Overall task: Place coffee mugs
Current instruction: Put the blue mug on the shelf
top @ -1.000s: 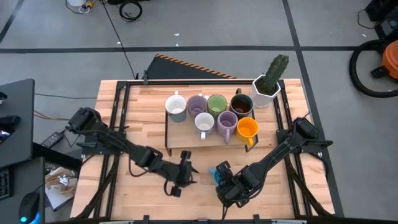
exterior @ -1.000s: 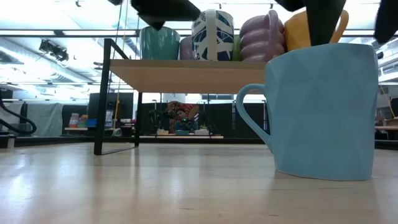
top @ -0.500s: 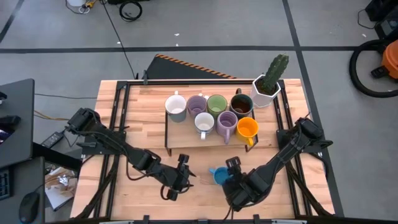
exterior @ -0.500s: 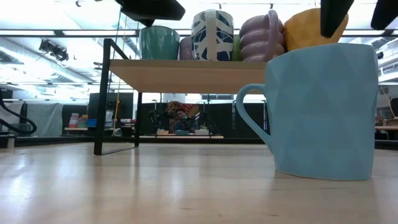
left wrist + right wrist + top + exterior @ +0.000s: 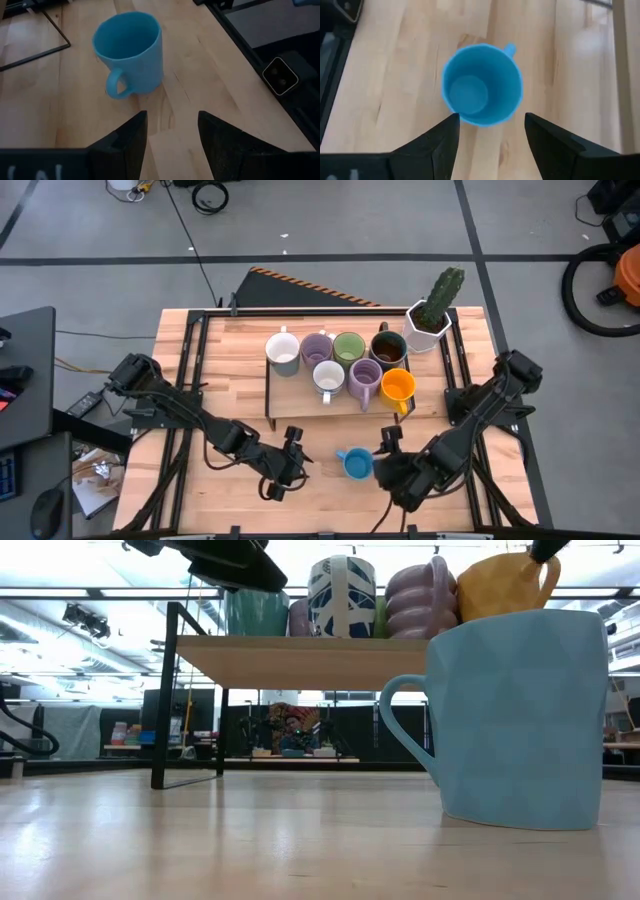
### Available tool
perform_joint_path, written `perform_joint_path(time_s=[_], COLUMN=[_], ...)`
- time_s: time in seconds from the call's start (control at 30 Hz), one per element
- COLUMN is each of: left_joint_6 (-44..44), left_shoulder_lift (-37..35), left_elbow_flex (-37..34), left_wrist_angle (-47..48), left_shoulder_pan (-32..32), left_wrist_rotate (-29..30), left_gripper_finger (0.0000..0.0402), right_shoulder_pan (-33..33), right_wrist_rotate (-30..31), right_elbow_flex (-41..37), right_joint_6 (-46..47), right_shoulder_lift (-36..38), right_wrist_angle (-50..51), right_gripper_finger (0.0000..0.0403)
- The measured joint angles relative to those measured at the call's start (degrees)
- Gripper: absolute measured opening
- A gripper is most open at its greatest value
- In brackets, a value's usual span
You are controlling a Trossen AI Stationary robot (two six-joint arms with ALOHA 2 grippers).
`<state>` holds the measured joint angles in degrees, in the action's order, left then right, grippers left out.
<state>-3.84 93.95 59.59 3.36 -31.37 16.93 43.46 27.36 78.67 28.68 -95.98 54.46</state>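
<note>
Right claw (image 5: pixel 392 442) has backed off, fingers apart; blue mug (image 5: pixel 355 464) stands just beside it.

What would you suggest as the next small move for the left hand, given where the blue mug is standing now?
Probably ease the left hand forward until its open fingers straddle the blue mug. The mug stands upright on the table, off the shelf that carries the other seven mugs, and the right hand is open and apart from it.

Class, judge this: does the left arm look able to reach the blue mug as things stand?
Probably yes: the left gripper is open beside the blue mug, with bare table between them; the right gripper stands clear.
</note>
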Motion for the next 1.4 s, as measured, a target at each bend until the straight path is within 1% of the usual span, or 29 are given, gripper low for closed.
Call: perform_joint_path(time_s=[0.1, 0.17, 0.27, 0.33, 0.5, 0.63, 0.8, 1.0, 1.17, 1.4], left_joint_6=[-0.02, 0.01, 0.05, 0.07, 0.07, 0.56, 0.68, 0.05, 0.07, 0.05], left_shoulder_lift=[0.00, 0.00, -0.02, -0.07, -0.09, -0.09, -0.09, -0.09, -0.09, -0.09], left_elbow_flex=[0.00, 0.00, 0.00, 0.00, 0.02, 0.02, 0.04, 0.04, 0.04, 0.04], left_wrist_angle=[0.02, 0.02, 0.08, 0.09, 0.09, 0.04, -0.82, -1.15, -1.49, -2.23], left_shoulder_pan=[0.02, 0.00, 0.01, 0.25, 0.90, 1.78, 3.13, 3.71, 3.65, 3.51], left_wrist_rotate=[0.00, 0.00, 0.00, 0.00, 0.21, 0.20, 0.22, -0.02, -0.17, -0.18], left_gripper_finger=[0.0183, 0.0183, 0.0183, 0.0183, 0.0183, 0.0183, 0.0183, 0.0183, 0.0183, 0.0183], right_shoulder_pan=[-0.04, -0.02, 0.32, 0.81, 2.00, 2.60, 2.25, 1.80, 1.45, -0.32], right_wrist_rotate=[-1.55, -4.14, -6.98, -8.05, -8.96, -6.42, -5.53, -2.01, 0.56, 1.12], right_elbow_flex=[-4.88, -7.25, -10.50, -12.72, -18.74, -21.71, -25.18, -27.13, -27.87, -27.85], right_joint_6=[3.78, 7.26, 12.24, 13.82, 15.85, 18.28, 18.23, 17.72, 13.51, 7.93], right_shoulder_lift=[2.61, 4.09, 4.71, 4.54, 4.27, 3.79, 2.88, 2.41, 2.13, 0.82], right_wrist_angle=[-2.74, -3.67, -4.22, -5.77, -15.62, -19.53, -26.41, -29.26, -34.59, -39.85], right_gripper_finger=[0.0237, 0.0243, 0.0252, 0.0256, 0.0254, 0.0248, 0.0245, 0.0244, 0.0244, 0.0244])
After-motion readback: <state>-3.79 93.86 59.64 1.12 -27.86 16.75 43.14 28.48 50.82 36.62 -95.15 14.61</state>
